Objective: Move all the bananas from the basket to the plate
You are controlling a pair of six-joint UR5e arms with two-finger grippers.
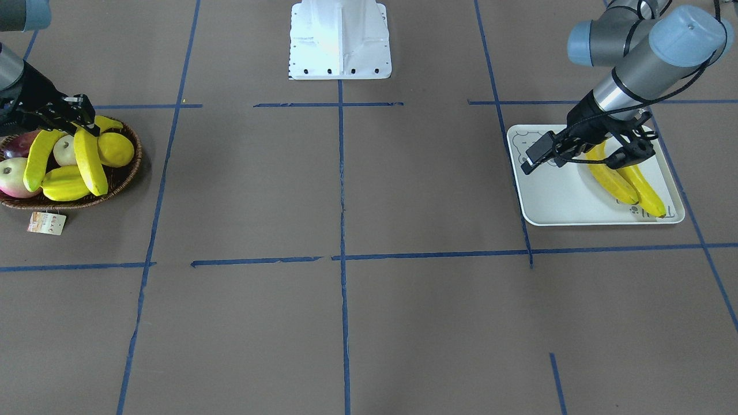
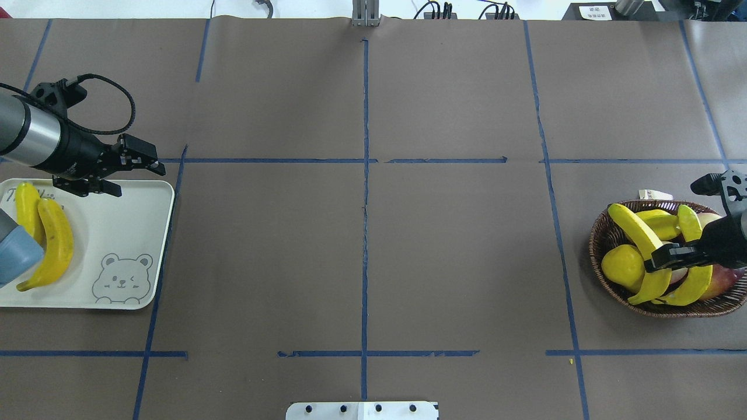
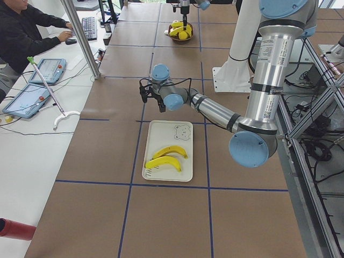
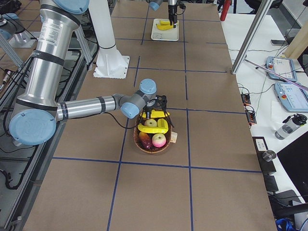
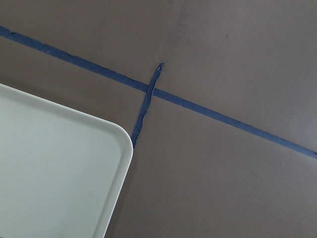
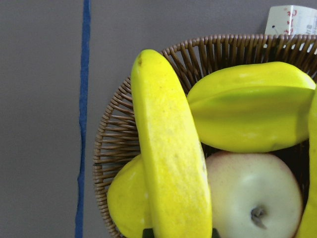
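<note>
Two bananas [image 2: 55,239] lie side by side on the pale plate [image 2: 117,210] with the bear face. My left gripper [image 2: 140,179] hangs open and empty over the plate's far inner corner, which also shows in the left wrist view [image 5: 49,173]. The wicker basket [image 2: 604,239] holds two more bananas. My right gripper [image 2: 662,259] is down in it, shut on one banana [image 2: 633,230] that lies across the other fruit and fills the right wrist view [image 6: 168,158]. The second banana [image 2: 694,283] lies beside it, partly under the gripper.
The basket also holds a starfruit [image 6: 252,106], a lemon [image 2: 621,265], a pale apple [image 6: 252,198] and a reddish fruit [image 1: 11,177]. A paper tag [image 1: 46,223] lies outside the basket. The robot's white base [image 1: 340,40] stands at the table's edge. Blue tape lines cross the brown table.
</note>
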